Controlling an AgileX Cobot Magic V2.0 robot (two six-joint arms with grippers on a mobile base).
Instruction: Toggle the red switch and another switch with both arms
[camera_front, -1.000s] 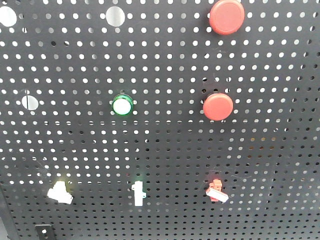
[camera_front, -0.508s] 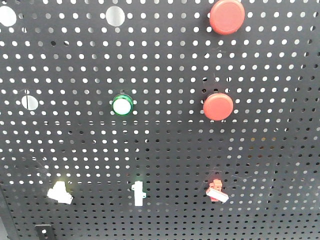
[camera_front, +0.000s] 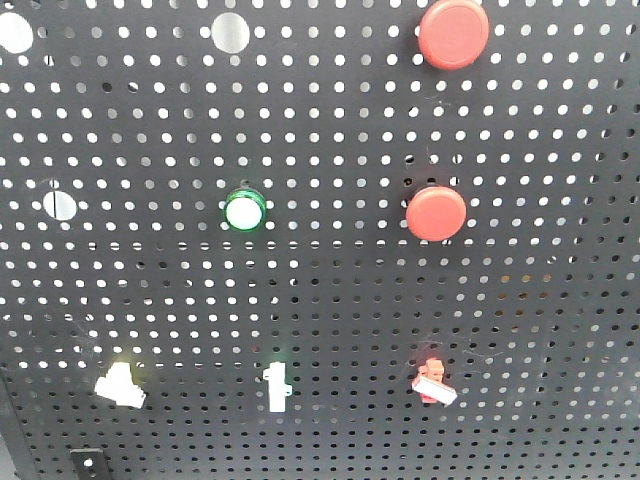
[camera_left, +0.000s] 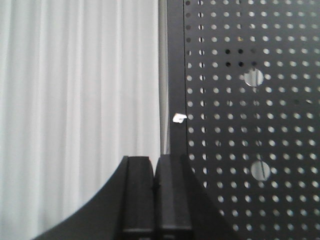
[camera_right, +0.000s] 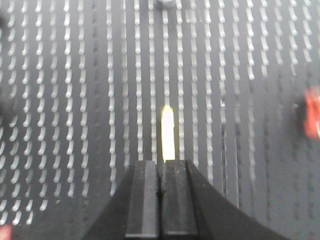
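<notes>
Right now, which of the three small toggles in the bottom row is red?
The rightmost: the red switch, red-bodied with a white lever. The middle white-and-green toggle and the left pale yellow switch are not red.

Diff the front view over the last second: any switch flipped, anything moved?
Nothing visibly changed. The red switch, the pale yellow switch and the white-and-green toggle keep the same lever positions on the pegboard.
</notes>
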